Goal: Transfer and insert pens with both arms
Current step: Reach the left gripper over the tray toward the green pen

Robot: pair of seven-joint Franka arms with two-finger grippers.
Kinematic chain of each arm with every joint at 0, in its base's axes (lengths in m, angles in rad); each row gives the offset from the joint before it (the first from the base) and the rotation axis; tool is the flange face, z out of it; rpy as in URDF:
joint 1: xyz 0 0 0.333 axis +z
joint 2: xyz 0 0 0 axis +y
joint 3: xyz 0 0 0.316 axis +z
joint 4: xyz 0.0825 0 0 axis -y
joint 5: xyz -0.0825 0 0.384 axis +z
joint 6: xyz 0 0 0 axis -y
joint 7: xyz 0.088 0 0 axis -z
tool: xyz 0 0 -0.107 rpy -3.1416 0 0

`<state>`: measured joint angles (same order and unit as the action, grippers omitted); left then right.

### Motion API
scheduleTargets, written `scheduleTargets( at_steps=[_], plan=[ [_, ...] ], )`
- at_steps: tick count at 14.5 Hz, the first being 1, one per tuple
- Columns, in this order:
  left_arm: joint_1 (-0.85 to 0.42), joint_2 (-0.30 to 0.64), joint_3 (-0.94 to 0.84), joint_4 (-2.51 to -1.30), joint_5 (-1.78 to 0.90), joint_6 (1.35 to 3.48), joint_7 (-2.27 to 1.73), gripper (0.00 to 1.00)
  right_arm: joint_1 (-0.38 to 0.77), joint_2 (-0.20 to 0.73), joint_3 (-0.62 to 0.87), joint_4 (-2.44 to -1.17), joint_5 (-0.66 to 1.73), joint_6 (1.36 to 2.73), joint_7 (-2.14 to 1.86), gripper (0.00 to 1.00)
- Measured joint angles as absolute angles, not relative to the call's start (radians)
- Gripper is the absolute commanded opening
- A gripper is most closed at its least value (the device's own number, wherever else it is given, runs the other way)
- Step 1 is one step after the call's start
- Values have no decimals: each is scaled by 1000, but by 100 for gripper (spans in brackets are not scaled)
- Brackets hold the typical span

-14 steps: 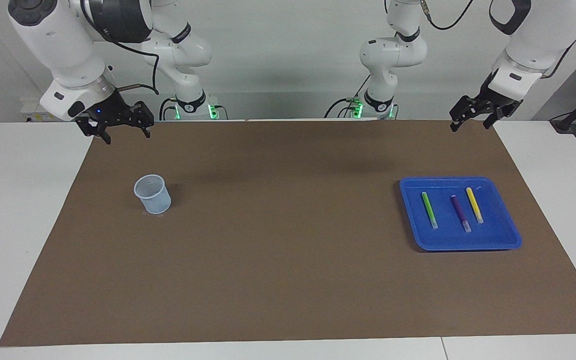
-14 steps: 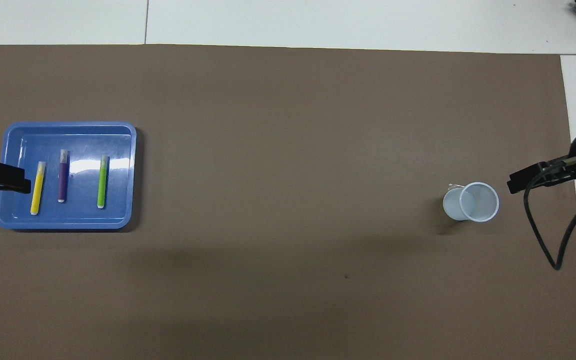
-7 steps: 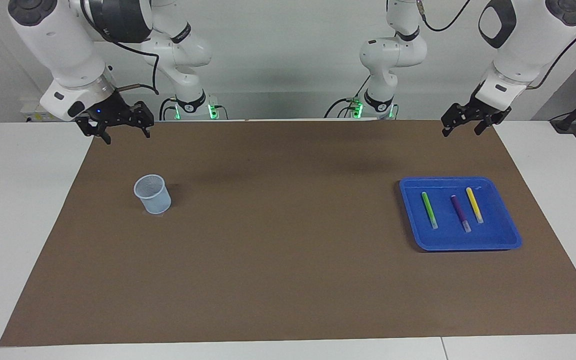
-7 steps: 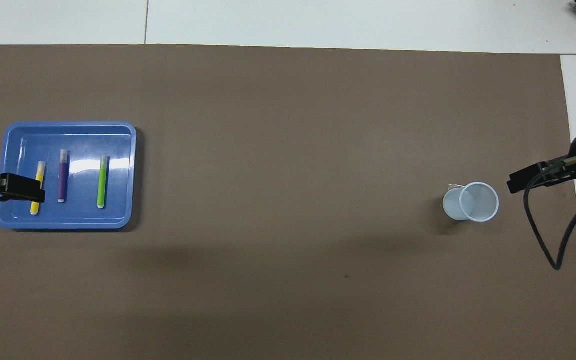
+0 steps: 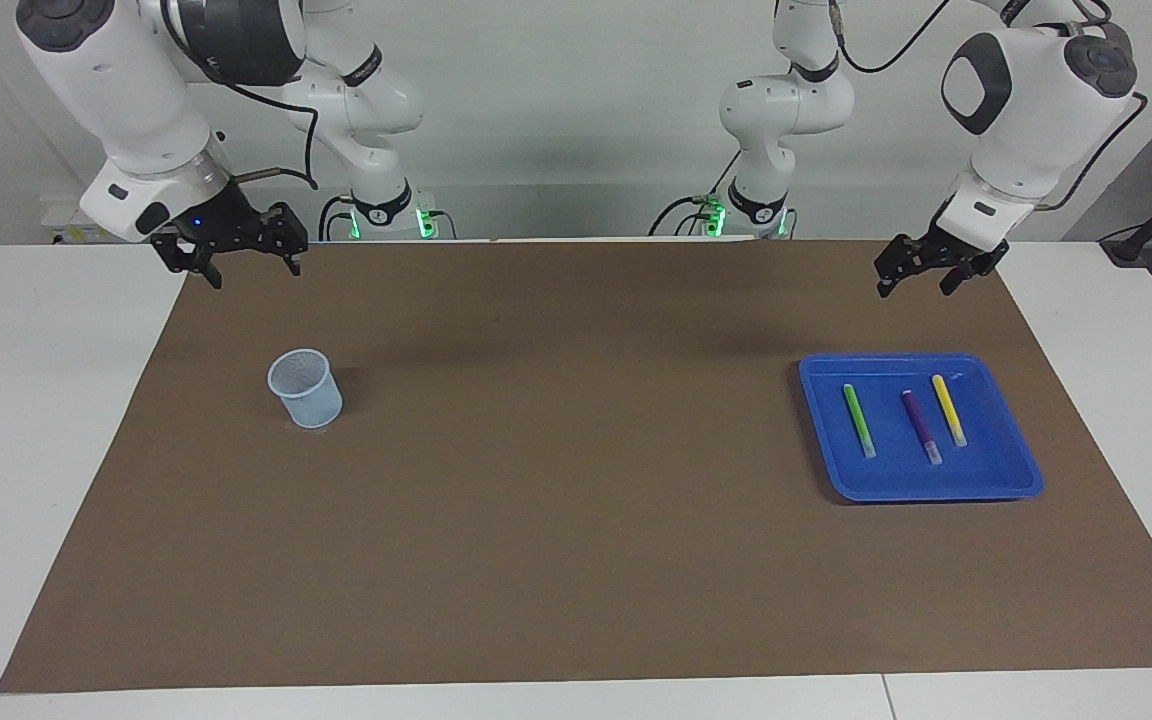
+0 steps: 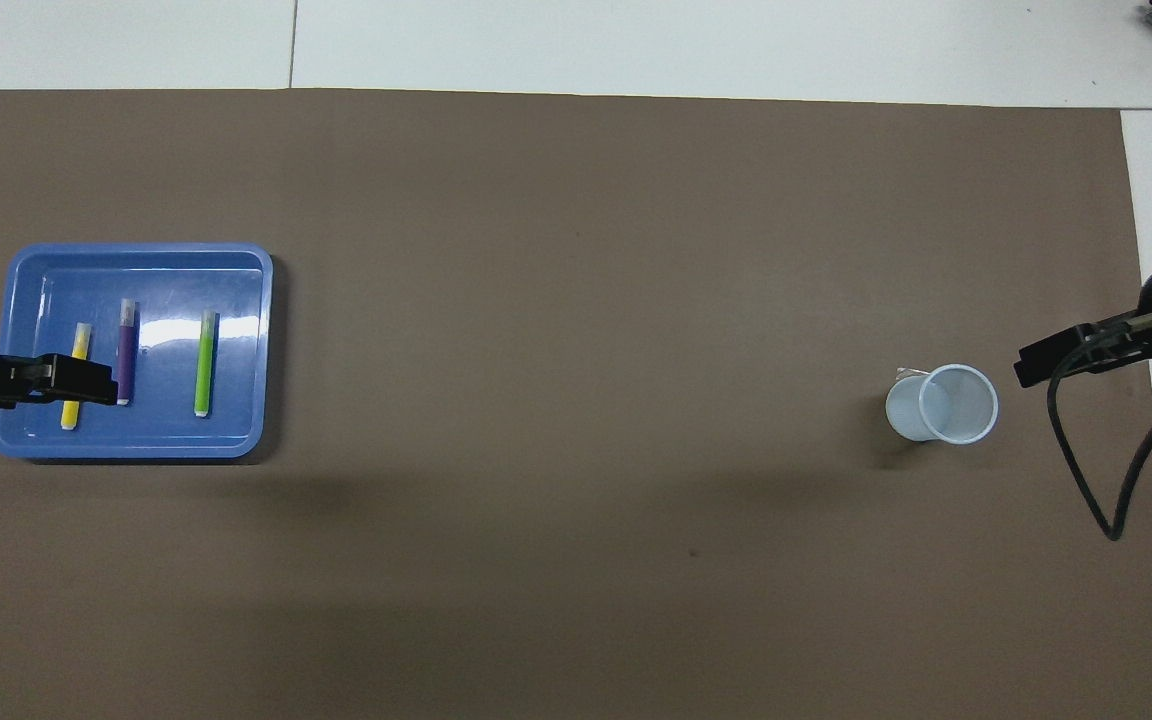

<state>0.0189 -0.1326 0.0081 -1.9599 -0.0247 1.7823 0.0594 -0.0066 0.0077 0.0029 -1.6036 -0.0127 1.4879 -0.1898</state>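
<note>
Three pens lie side by side in a blue tray (image 5: 936, 487) at the left arm's end of the table: green (image 5: 858, 420), purple (image 5: 921, 426) and yellow (image 5: 948, 410). My left gripper (image 5: 914, 286) hangs open and empty, well above the mat by the tray's robot-side edge. In the overhead view this gripper (image 6: 101, 384) covers part of the yellow pen (image 6: 81, 342), beside the purple pen (image 6: 125, 350) and green pen (image 6: 203, 362). My right gripper (image 5: 254, 274) waits open and empty in the air at the right arm's end, also seen as the right gripper (image 6: 1031, 368).
A pale blue cup (image 5: 306, 388) stands upright on the brown mat (image 5: 576, 520) at the right arm's end, seen from above as the cup (image 6: 946, 403). A black cable (image 6: 1096, 480) loops down from the right arm. White tabletop borders the mat.
The left arm has swung in and lowered a little, carrying its open gripper over the tray's yellow-pen side. The right arm, pens and cup have not moved.
</note>
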Motion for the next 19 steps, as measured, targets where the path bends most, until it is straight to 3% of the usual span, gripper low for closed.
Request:
scheduleTargets(
  at_steps=[19],
  plan=[
    [18, 105, -1, -2028, -27, 2104, 68, 97, -7, 8, 3, -1604, -13, 1488, -190, 100]
  ],
)
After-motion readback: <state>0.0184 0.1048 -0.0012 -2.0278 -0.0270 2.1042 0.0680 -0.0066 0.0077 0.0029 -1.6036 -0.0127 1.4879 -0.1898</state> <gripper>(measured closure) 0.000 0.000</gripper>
